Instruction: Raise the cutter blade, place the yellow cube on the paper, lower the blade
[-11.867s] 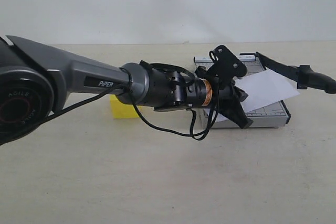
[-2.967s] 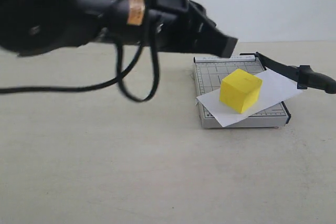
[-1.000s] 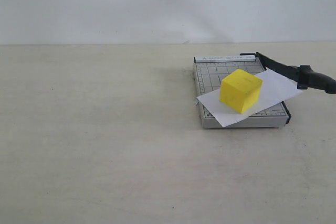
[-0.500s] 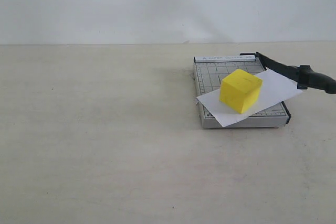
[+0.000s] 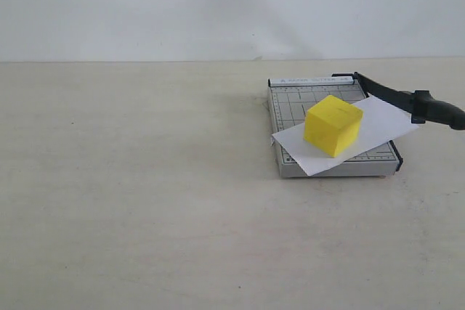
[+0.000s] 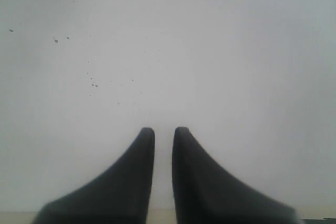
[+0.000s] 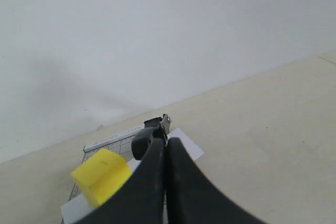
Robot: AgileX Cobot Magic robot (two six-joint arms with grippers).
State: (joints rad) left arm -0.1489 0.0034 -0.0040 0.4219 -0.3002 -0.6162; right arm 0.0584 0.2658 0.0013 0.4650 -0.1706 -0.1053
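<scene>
Findings, largest item first.

The table (image 5: 145, 215) carries one apparatus only, and neither arm shows in the exterior view.

The grey cutter base (image 5: 290, 107) lies ahead of and below the right gripper (image 7: 166, 141), past its fingertips and well apart from them. No container is present. The base is the only bearing surface, and it holds the sheet and the block.

The cutter blade (image 5: 396, 96) slants up from its hinge at the far corner of the base, its thick end beyond the base's edge. I judge it raised, so the first step is done.

The paper (image 5: 381, 123) lies askew across the grid, with one corner reaching out under the blade.

The yellow cube (image 5: 333, 125) sits on the paper, turned at an angle and touching nothing else. It is forward of the right gripper and clear of it. I judge the second step done.

Outstanding: the blade is not yet lowered. The cube appears to sit clear of the cutting edge, though this cannot be confirmed from here.

The right gripper's fingers are pressed together and hold nothing. The left gripper (image 6: 164, 129) is all but closed, with a thin slit between its fingers, and is empty. It faces a blank wall (image 6: 210, 51) with no task item before it.
</scene>
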